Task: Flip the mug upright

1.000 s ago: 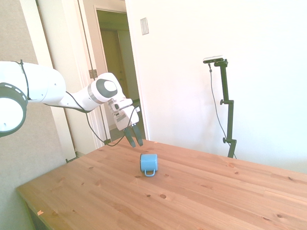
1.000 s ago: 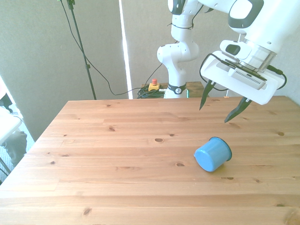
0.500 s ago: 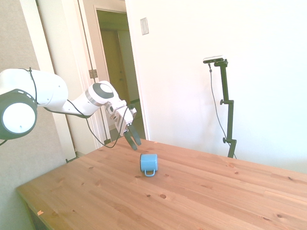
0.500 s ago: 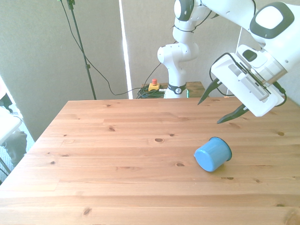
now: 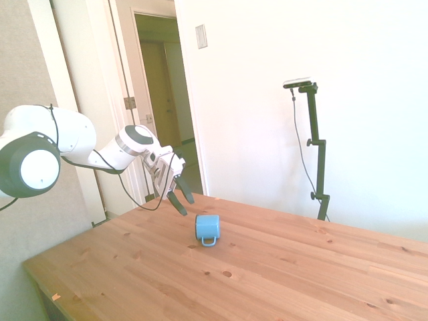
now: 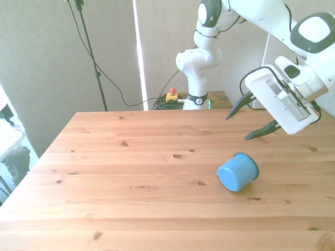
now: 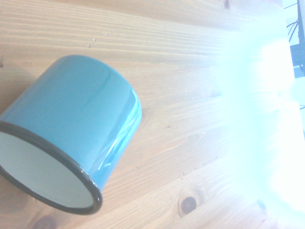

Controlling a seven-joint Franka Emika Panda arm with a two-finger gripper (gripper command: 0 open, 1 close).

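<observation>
Mug (image 6: 237,172) lying on its side near the table's (image 6: 131,198) middle, gripper (image 6: 251,117) hovering tilted above it, jaws wide and empty, apparently lining up a grasp

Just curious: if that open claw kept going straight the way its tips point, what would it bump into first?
Probably the bare table, beside the mug lying on its side. Depth is hard to judge.

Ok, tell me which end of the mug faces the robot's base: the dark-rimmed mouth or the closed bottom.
The dark-rimmed mouth. The mug lies on its side on the table, closed bottom toward the front camera. The gripper hangs above it, jaws open.
</observation>
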